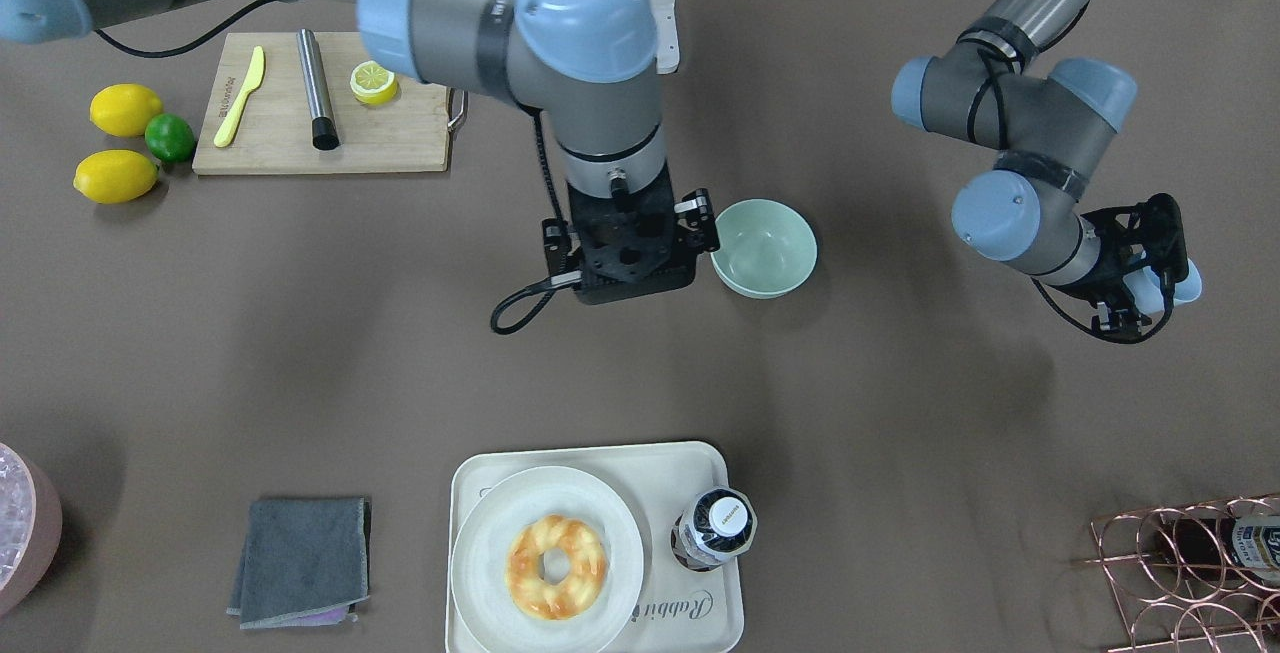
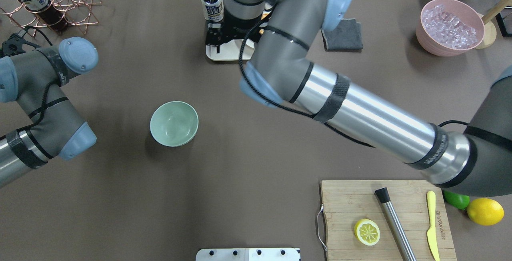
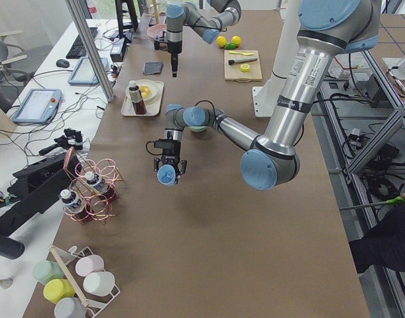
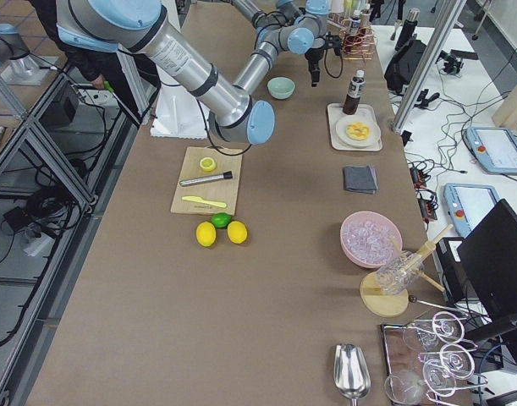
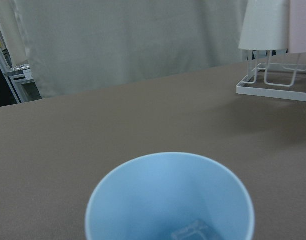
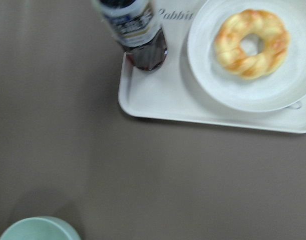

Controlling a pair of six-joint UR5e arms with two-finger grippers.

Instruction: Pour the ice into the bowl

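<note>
My left gripper (image 1: 1160,288) is shut on a light blue cup (image 1: 1172,283), held above the table well to the side of the bowl. The left wrist view looks into that cup (image 5: 168,200), where a small clear piece of ice (image 5: 190,232) lies at the bottom. The pale mint-green bowl (image 1: 765,248) (image 2: 174,123) stands upright on the table and looks empty. My right gripper (image 2: 217,45) hangs pointing down between the bowl and the tray. Its fingers are spread at both sides of the wrist, so it is open.
A cream tray (image 1: 480,493) holds a plate with a donut (image 1: 557,553) and a dark bottle (image 1: 715,528). Around the table are a grey cloth (image 1: 300,561), a pink tub of ice (image 2: 450,27), a cutting board (image 1: 320,128) with a lemon half, lemons, and a copper rack (image 1: 1190,563).
</note>
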